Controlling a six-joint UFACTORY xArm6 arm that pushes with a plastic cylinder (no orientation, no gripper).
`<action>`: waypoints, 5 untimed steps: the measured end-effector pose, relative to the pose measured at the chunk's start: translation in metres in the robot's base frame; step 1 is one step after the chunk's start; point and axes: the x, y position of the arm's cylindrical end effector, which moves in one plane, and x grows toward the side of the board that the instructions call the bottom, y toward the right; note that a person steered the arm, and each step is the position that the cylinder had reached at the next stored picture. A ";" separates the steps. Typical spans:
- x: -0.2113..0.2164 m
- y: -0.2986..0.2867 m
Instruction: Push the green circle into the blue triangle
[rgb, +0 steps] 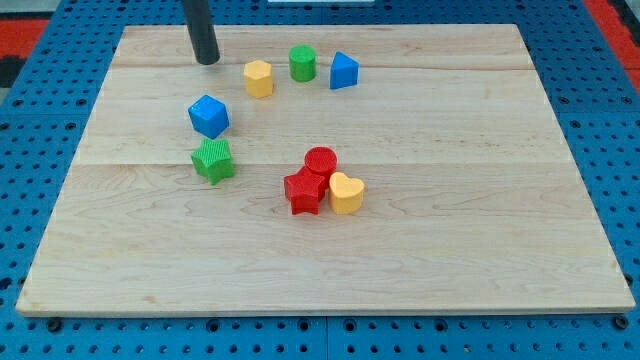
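Near the counter's (420, 200) top edge the green circle (302, 63) is sitting just left of the blue triangle (344, 71), narrowly apart | yellow hexagon (258, 78) is lying just left of the circle | my tip (207, 61) is moving, well left of it, beyond the hexagon | no claw is showing, only the rod | blue cube (209, 116), green block (213, 160), red circle (320, 160), red star (304, 192), yellow heart (346, 193) are lying below.

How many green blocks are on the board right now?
2. The green circle sits near the view's top, between the yellow block and the blue triangle. The other green block lies left of centre, just below the blue cube. None appear hidden.
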 end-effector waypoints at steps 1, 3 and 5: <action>0.006 0.053; 0.042 0.123; -0.003 0.062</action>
